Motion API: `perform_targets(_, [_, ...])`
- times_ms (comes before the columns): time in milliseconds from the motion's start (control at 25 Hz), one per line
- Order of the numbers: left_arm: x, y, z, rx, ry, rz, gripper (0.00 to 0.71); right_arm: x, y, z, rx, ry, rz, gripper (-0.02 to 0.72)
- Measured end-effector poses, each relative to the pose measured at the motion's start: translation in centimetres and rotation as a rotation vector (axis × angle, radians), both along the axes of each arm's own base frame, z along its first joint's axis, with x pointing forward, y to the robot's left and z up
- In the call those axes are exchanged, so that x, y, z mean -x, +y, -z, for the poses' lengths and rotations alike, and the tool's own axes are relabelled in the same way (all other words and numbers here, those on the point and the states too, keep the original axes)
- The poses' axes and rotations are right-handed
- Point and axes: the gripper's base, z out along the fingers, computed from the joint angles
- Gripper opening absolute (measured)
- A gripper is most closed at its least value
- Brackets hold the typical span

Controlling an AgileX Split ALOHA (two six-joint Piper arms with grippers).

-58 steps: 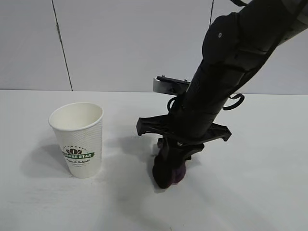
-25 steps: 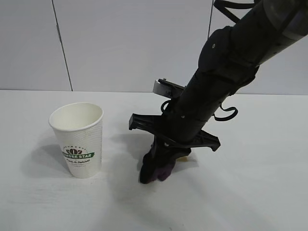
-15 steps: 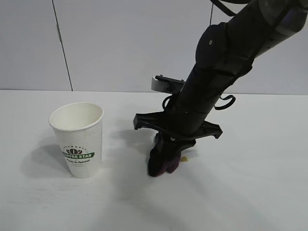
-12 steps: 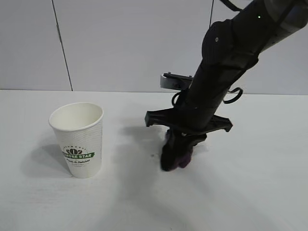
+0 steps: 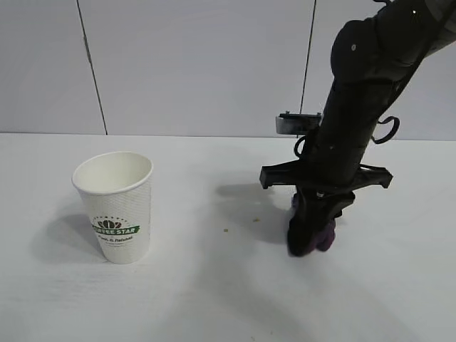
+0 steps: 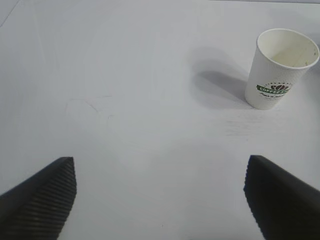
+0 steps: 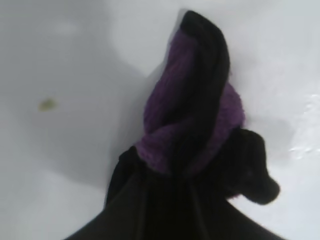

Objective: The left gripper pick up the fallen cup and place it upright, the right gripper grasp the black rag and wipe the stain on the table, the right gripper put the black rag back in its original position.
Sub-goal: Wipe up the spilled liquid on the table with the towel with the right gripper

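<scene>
The white paper cup (image 5: 114, 206) with the green banner stands upright on the left of the white table (image 5: 178, 306). In the left wrist view the cup (image 6: 280, 70) is far off. My left gripper (image 6: 160, 200) hangs open over bare table, with nothing between its fingers (image 6: 40, 200), and is out of the exterior view. My right gripper (image 5: 313, 214) points down at the right, shut on the black rag (image 5: 311, 236), whose black and purple folds (image 7: 192, 115) press on the table. A tiny brown speck of the stain (image 5: 226, 230) lies left of the rag and shows again (image 7: 47, 104) in the right wrist view.
Grey wall panels (image 5: 199, 64) rise behind the table's back edge. The thick black right arm (image 5: 370, 85) leans in from the upper right above the rag. Bare table lies between cup and rag and along the front.
The right arm has swept the rag across the table from the middle to the right. The cup and the left gripper have not moved.
</scene>
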Motion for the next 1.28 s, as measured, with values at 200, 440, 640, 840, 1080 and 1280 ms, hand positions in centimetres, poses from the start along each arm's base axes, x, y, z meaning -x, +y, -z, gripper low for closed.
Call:
perform_targets(200, [0.0,0.0,0.0,0.000,0.000,0.000,0.658,2.0,4.6,0.4,-0.167,0.053,-0.087,0.102])
perform_targets(440, [0.0,0.0,0.0,0.000,0.000,0.000,0.658,1.5,7.7,0.4,-0.220,-0.167,-0.084,0.102])
perform_targets(640, [0.0,0.0,0.0,0.000,0.000,0.000,0.658,0.7,7.4,0.9,-0.183,-0.236,-0.059,0.102])
perform_targets(840, [0.0,0.0,0.0,0.000,0.000,0.000,0.658,-0.1,5.8,1.2,-0.109,-0.216,-0.004,0.100])
perform_targets(1080, [0.0,0.0,0.0,0.000,0.000,0.000,0.658,-0.6,1.9,0.4,-0.007,-0.129,0.005,0.100])
perform_targets(1280, [0.0,0.0,0.0,0.000,0.000,0.000,0.658,-0.2,-1.6,0.0,0.077,0.028,0.016,0.100])
